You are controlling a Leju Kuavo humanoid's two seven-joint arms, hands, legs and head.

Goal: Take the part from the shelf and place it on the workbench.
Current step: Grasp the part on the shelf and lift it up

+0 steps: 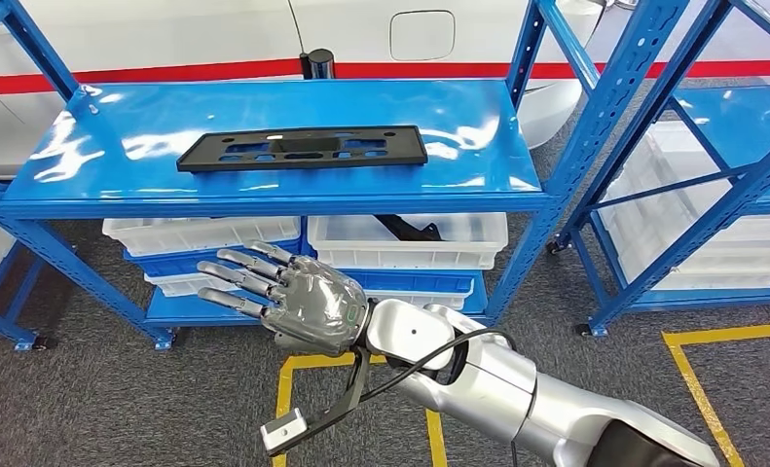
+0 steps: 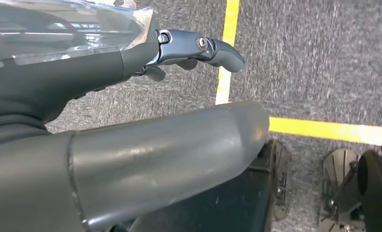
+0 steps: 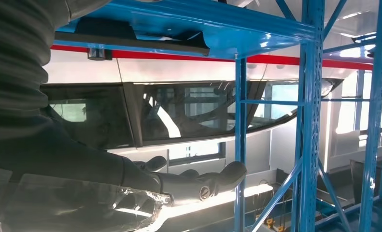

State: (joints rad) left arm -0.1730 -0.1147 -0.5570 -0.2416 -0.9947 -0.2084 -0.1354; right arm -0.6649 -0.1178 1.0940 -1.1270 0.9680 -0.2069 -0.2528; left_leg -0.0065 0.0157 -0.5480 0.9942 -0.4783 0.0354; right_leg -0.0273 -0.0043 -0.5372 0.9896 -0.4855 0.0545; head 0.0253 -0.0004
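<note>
- The step in hand looked like the reach: the part [image 1: 303,148], a flat black plate with cut-outs, lay untouched on the top board of the blue shelf [image 1: 79,175], about the middle of that board and near its front edge.
- The right hand [image 1: 288,295] hung in front of the shelf, higher than the top board's front edge and well apart from the part, its fingers [image 1: 237,280] spread and holding nothing.
- The left hand [image 2: 131,159] hung down away from the shelf, over grey floor with yellow lines [image 2: 324,129]; whether its fingers were spread or curled, I could not tell.
- Next, by my judgement, the right hand had to move in over the part and take hold along one long edge, since a thin flat plate gives little to grip.
- White bins [image 1: 410,243] stood on the shelf's lower board, under the part.
</note>
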